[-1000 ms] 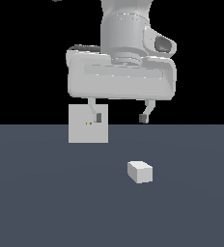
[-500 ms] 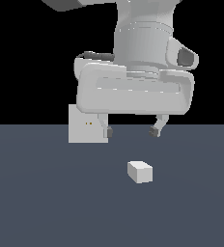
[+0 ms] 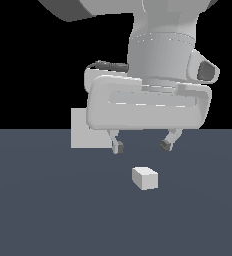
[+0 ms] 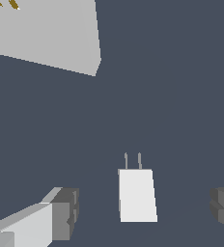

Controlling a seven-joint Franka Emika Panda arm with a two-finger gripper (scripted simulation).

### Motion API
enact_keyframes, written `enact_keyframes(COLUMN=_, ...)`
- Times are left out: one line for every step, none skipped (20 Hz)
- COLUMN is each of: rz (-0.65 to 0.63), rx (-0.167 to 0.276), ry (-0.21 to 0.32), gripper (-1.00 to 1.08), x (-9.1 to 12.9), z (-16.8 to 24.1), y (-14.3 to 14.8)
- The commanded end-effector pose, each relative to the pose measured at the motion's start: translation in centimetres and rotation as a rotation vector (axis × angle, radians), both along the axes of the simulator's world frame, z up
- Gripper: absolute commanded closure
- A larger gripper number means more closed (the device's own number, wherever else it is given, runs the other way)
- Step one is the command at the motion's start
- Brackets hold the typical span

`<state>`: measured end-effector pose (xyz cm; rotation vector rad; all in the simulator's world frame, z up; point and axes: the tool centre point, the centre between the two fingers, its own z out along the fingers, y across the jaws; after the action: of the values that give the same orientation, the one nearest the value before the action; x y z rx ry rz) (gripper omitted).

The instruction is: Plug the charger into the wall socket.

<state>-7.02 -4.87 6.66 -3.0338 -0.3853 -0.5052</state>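
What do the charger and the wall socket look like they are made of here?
The charger looks like matte off-white plastic: flat, even shading and crisp box edges. Its two thin grey prongs may be metal, though they show no shine. The wall socket reads as a matte light-grey panel, probably plastic, with small orange marks that might be brass contacts. These are simulator renders, so the surfaces carry no texture to confirm it.

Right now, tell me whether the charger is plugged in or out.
Out. The charger lies on the floor, prongs bare, apart from the wall socket, between the open gripper fingers, untouched.

Bare desk (image 3: pixel 48 210) lies all round the charger (image 3: pixel 145 178); the upright wall socket (image 3: pixel 83 131) stands well apart.
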Motion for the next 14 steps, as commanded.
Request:
enact_keyframes(rz=0.007, rx=0.002, ry=-0.009, gripper=-0.92, x=0.0, z=-0.2, y=-0.1)
enact_keyframes(rz=0.009, rx=0.002, ry=-0.011, gripper=-0.92, x=0.0, z=-0.3, y=-0.1)
enact_keyframes(rz=0.01, rx=0.003, ry=-0.012, gripper=-0.92, x=0.0, z=-0.4, y=-0.2)
enact_keyframes(rz=0.011, rx=0.003, ry=-0.013, gripper=-0.92, x=-0.1, z=-0.4, y=-0.2)
enact_keyframes(rz=0.012, rx=0.003, ry=-0.013, gripper=-0.92, x=-0.1, z=-0.4, y=-0.2)
enact_keyframes(rz=0.012, rx=0.003, ry=-0.013, gripper=-0.92, x=-0.1, z=-0.4, y=-0.2)
enact_keyframes(rz=0.01, rx=0.003, ry=-0.012, gripper=-0.92, x=-0.1, z=-0.4, y=-0.2)
enact_keyframes(rz=0.01, rx=0.003, ry=-0.012, gripper=-0.92, x=-0.1, z=-0.4, y=-0.2)
enact_keyframes(rz=0.01, rx=0.003, ry=-0.012, gripper=-0.92, x=-0.1, z=-0.5, y=-0.2)
enact_keyframes(rz=0.01, rx=0.003, ry=-0.012, gripper=-0.92, x=-0.1, z=-0.6, y=-0.2)
enact_keyframes(rz=0.01, rx=0.003, ry=-0.012, gripper=-0.92, x=-0.1, z=-0.8, y=-0.2)
enact_keyframes(rz=0.01, rx=0.003, ry=-0.012, gripper=-0.92, x=-0.1, z=-1.1, y=-0.2)
enact_keyframes(rz=0.011, rx=0.002, ry=-0.012, gripper=-0.92, x=-0.1, z=-1.4, y=-0.2)
enact_keyframes(rz=0.011, rx=0.002, ry=-0.012, gripper=-0.92, x=-0.1, z=-1.7, y=-0.2)
